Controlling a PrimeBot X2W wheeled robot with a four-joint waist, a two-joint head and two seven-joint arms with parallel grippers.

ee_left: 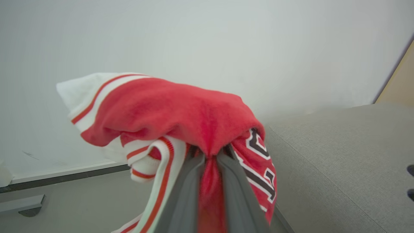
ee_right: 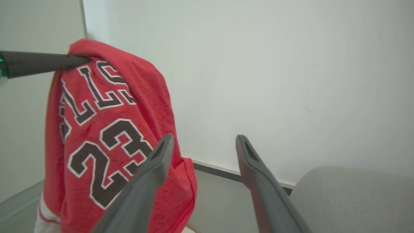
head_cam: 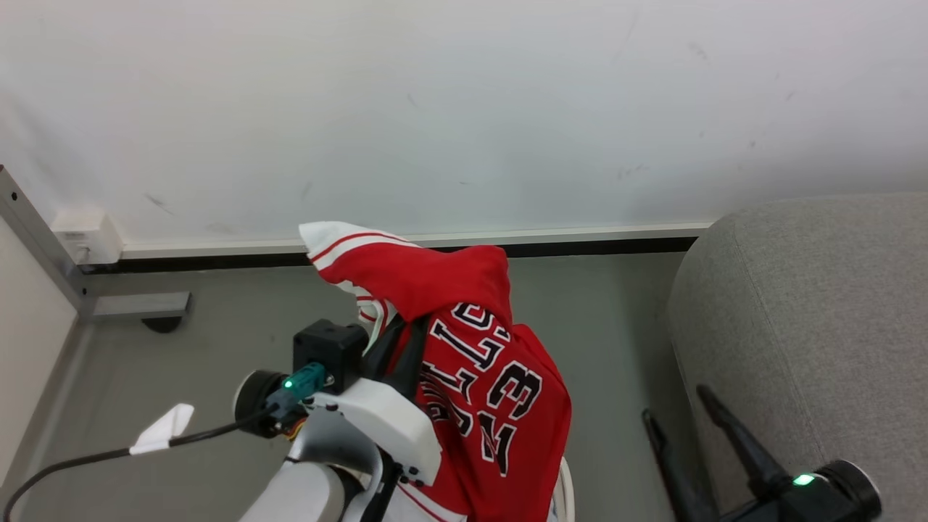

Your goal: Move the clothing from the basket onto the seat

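Apparently the jersey hangs pinched between the left fingers.

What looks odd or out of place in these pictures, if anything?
Nothing is damaged or spilled. The jersey hangs bunched from the left gripper, one white-trimmed edge folded over above the grip. The wall carries a few faint scuff marks.

Floor: grey, smooth, is running up to a black skirting strip along the wall base. Sofa is standing on it at the right, its rounded grey corner reaching close to the skirting strip. At the left, a grey metal foot is resting flat on the floor, a dark round pad showing under its end. Metal foot and sofa are sitting well apart.
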